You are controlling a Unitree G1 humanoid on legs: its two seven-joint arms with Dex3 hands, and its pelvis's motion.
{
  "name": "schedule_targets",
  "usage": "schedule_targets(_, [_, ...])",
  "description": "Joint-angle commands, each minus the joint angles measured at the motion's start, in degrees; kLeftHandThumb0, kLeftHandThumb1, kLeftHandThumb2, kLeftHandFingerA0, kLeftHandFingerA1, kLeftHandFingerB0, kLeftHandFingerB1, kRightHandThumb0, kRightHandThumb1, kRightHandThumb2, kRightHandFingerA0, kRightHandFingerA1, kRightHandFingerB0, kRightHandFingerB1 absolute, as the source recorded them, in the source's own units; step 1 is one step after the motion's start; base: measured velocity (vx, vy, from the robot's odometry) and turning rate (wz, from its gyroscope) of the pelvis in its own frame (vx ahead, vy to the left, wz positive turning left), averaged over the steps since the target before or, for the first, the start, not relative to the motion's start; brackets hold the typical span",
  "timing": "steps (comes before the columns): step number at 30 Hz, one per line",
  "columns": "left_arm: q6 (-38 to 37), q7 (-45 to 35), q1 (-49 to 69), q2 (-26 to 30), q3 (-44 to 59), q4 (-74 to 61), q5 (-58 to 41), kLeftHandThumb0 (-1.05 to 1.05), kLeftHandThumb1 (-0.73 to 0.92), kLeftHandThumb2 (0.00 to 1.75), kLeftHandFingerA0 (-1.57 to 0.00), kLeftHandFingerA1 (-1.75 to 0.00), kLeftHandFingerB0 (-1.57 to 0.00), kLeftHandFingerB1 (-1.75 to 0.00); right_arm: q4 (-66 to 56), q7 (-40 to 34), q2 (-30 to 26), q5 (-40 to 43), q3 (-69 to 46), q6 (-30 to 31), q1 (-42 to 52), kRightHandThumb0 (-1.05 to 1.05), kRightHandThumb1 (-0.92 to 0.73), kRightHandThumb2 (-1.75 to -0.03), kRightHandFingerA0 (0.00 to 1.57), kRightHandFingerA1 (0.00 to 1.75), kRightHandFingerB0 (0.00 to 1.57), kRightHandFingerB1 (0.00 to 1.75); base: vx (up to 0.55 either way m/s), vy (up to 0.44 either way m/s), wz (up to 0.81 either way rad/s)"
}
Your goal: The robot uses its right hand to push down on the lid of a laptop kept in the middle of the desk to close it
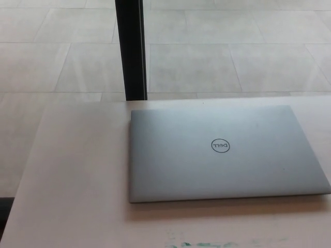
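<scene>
Along the near edge of the desk [77, 206], a few faint greenish marks [199, 244] smear the pale surface close to the bottom of the picture; what they are cannot be told. Just beyond them lies the laptop [222, 155], silver, flat on the desk, set somewhat toward the right edge so that its right near corner almost reaches the picture's border. Its lid [176, 165] is fully down: no screen or keyboard shows, only the smooth top with the round logo [221, 146] near its middle, and a thin shadow runs under the near side where lid meets base. The left part of the desk is bare. Past the far edge of the desk a black post [130, 49] stands upright, rising from behind the desk's far edge near the laptop's far left corner, and behind it spreads a light tiled floor [232, 46].

Neither the right hand nor the left hand appears anywhere in the head view, so nothing can be said of their fingers. Judged from how the lid sits, the closing looks done, and nothing of the task appears to remain.
</scene>
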Motion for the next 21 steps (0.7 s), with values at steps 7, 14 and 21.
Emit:
schedule_targets(7, [-0.27, -0.43, 2.01, 1.37, 0.99, 0.81, -1.98, -1.05, 0.85, 0.75, -0.29, -0.44, -0.26, -0.36, 24.49, -14.64, -0.06, 28.21, -39.11, -1.85, 8.06, -0.88, -0.74, -1.12, 0.41, 0.87, 0.25, 0.65, 0.0, 0.0, 0.0])
schedule_targets(14, [-0.32, -0.11, 2.03, 1.45, 0.51, 0.67, -1.44, -1.05, 0.86, 0.74, -0.3, -0.45, -0.25, -0.36, 29.75, -16.97, 0.37, 24.48, -39.46, -1.13, 7.71, -0.86, -0.92, -0.69, 0.43, 1.11, 0.28, 0.71, 0.0, 0.0, 0.0])
schedule_targets(21, [-0.23, -0.11, 2.04, 1.43, 0.96, 0.55, -1.97, -1.05, 0.85, 0.77, -0.3, -0.45, -0.26, -0.36, 30.98, -17.11, 1.1, 21.43, -38.6, -1.63, 7.72, -0.84, -0.92, -0.69, 0.46, 1.05, 0.3, 0.68, 0.0, 0.0, 0.0])
